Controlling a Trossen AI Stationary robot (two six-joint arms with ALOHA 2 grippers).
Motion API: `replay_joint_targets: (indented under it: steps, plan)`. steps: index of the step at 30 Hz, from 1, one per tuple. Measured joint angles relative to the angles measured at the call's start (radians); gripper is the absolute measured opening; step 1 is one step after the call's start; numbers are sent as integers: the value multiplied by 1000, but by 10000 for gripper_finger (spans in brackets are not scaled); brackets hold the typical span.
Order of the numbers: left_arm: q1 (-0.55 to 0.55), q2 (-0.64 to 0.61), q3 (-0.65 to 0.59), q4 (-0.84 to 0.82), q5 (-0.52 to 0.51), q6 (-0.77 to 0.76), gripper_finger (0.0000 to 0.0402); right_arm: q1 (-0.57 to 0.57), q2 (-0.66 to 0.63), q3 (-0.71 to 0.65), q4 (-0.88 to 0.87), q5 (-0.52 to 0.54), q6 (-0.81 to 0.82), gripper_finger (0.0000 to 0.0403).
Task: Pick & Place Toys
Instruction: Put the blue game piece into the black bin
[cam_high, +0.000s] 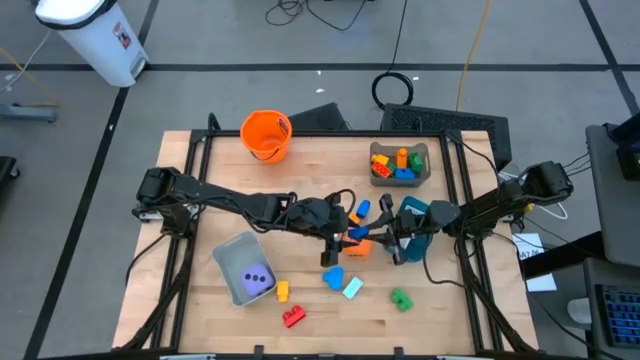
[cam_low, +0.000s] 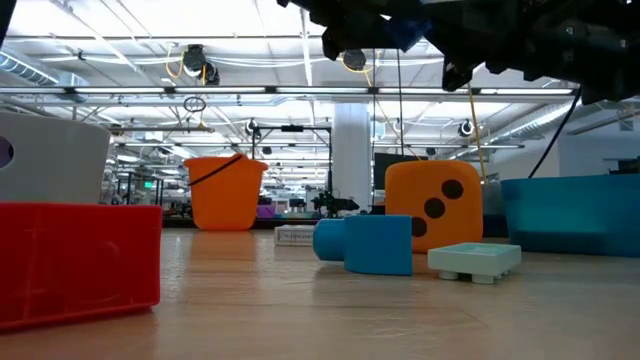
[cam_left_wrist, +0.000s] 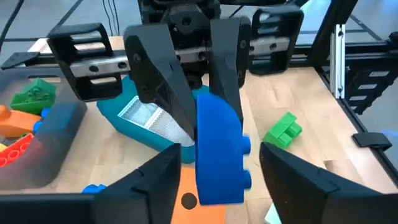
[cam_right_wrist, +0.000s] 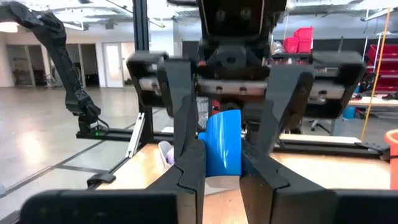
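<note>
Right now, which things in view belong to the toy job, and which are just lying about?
Job: blue block in right gripper, left gripper open around it, orange die, purple die, red block, grey bin.
Lying about: orange bucket, teal bin.

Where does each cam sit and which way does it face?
High: overhead, straight down on the table; shows both arms meeting mid-table.
Low: table height, level across toward the room, past the die and bucket; arms only along the top.
Left wrist: faces the right gripper shut on a blue block; own fingers open at bottom.
Right wrist: faces the left gripper; own fingers on the block.
Shared: both wrist views see the block.
</note>
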Motion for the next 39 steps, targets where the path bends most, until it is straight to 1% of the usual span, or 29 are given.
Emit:
replay_joint_targets:
  steps: [3,6,10,12,15,19,22,27,29,36,39]
  plan:
    - [0,-1,0,-1,-8,28,248,0,-33,0,-21,0,-13,59]
    - [1,-14,0,-10,-9,56,262,0,-101,0,-101,8,-26,59]
    - [2,-41,0,-41,-53,60,268,0,-225,0,-277,95,-45,59]
    - [3,-66,0,-83,-90,60,269,1,-295,-1,-384,166,-65,59]
    - [2,-102,0,-133,-146,51,269,-1,-389,-1,-525,316,-108,59]
    - [2,-125,0,-164,-173,21,269,-25,-482,-1,-672,501,-152,59]
    - [2,-125,0,-162,-173,11,269,-69,-523,-1,-759,607,-158,59]
    - [2,-96,0,-161,-172,10,269,-170,-541,-1,-892,764,-152,59]
    - [2,-83,0,-154,-172,7,269,-217,-541,-1,-940,787,-125,59]
    - [3,-38,0,-107,-173,22,269,-380,-541,-1,-1133,779,23,59]
    - [6,-33,0,-85,-173,29,269,-436,-541,-1,-1190,706,63,59]
